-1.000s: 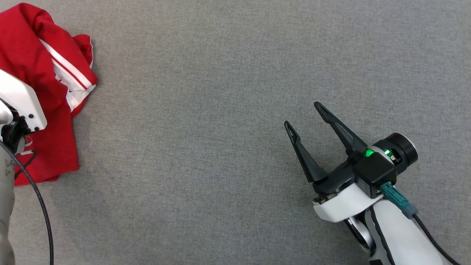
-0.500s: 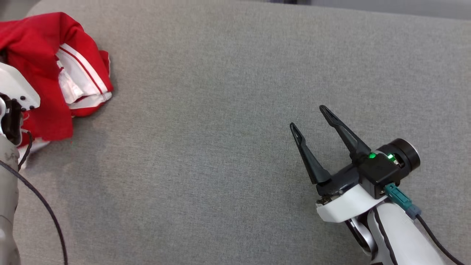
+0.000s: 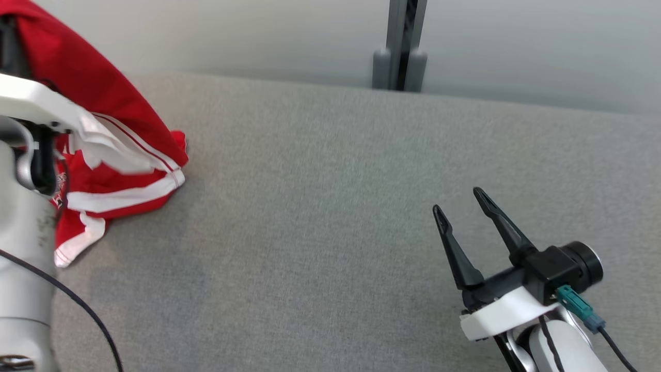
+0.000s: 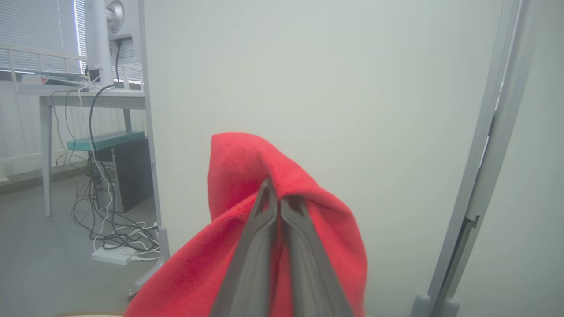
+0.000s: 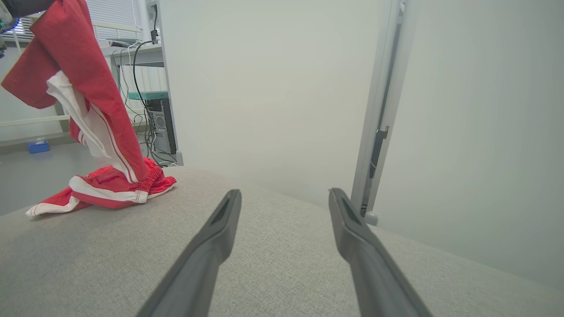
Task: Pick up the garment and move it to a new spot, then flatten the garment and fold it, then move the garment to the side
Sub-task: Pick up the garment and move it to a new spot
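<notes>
left gripper point(image 4: 276, 200) clamped tight on red garment point(image 4: 238, 163), a fold of cloth pinched between the fingertips. garment is at far left, upper part lifted and hanging from that gripper, lower part with white stripes bunched and resting on grey cushion point(image 3: 330, 217) near its left end. right gripper point(image 3: 458, 200) has jaws spread wide, nothing between them, well above the cushion at the right, well apart from garment. pale wall point(image 3: 258, 36) and a grey post point(image 3: 400, 46) behind cushion
</notes>
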Robot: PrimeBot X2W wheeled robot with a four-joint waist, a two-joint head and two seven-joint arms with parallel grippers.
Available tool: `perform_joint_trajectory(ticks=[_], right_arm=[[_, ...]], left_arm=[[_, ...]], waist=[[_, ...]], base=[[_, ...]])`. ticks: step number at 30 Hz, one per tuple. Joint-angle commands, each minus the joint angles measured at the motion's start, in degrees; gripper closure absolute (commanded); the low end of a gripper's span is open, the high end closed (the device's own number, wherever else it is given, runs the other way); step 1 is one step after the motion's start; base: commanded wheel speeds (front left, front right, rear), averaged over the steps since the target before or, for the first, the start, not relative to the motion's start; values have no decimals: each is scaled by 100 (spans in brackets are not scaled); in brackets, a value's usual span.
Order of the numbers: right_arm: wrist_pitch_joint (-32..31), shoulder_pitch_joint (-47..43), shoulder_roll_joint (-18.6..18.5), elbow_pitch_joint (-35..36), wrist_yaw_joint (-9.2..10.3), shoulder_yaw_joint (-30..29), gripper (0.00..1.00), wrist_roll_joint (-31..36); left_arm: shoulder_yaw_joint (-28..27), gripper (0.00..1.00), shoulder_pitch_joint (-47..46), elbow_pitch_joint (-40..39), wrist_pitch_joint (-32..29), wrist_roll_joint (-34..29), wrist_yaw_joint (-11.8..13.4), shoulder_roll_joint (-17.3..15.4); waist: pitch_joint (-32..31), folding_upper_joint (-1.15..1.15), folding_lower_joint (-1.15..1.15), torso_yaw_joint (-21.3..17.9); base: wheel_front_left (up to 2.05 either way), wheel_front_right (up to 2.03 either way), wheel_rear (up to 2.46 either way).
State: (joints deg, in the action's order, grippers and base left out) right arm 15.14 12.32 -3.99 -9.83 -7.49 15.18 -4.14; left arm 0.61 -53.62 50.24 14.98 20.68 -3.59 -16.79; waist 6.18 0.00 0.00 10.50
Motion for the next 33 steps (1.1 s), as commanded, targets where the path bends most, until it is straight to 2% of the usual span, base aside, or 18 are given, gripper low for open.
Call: perform_joint_trajectory(ticks=[1, 7, 16, 21, 27, 31, 33], right_arm=[[7, -75, -3, 17, -1, -64, 0, -43], [7, -272, 41, 100, -1, -352, 0, -28], [7, -322, 70, 284, -1, -685, 0, 14], [7, -275, 80, 321, -1, -769, 0, 20], [7, -280, 90, 316, -1, -807, 0, -1], [7, -291, 96, 317, -1, -789, 0, -37], [7, -309, 98, 314, -1, -770, 0, -53]], left_arm=[[-58, 100, 113, -164, 22, 8, -35, 70], [-63, 100, 521, -947, 21, -66, -233, 545], [564, 100, 862, -1241, 17, -29, -369, 1155], [996, 100, 1020, -1459, 17, 209, -397, 1330], [1677, 100, 1243, -1578, 18, 658, -339, 1377], [2051, 100, 1465, -1224, 17, 626, -128, 1373], [2194, 100, 1576, -822, -13, 529, -132, 1344]], waist=[[-354, 0, 0, -98], [-705, 0, 0, -411], [-804, 0, 0, -1247], [-741, 0, 0, -1850], [-628, 0, 0, -2427], [-550, 0, 0, -2692], [-527, 0, 0, -2773]], base=[[0, 0, 0], [0, 0, 0], [0, 0, 0], [0, 0, 0], [0, 0, 0], [0, 0, 0], [0, 0, 0]])
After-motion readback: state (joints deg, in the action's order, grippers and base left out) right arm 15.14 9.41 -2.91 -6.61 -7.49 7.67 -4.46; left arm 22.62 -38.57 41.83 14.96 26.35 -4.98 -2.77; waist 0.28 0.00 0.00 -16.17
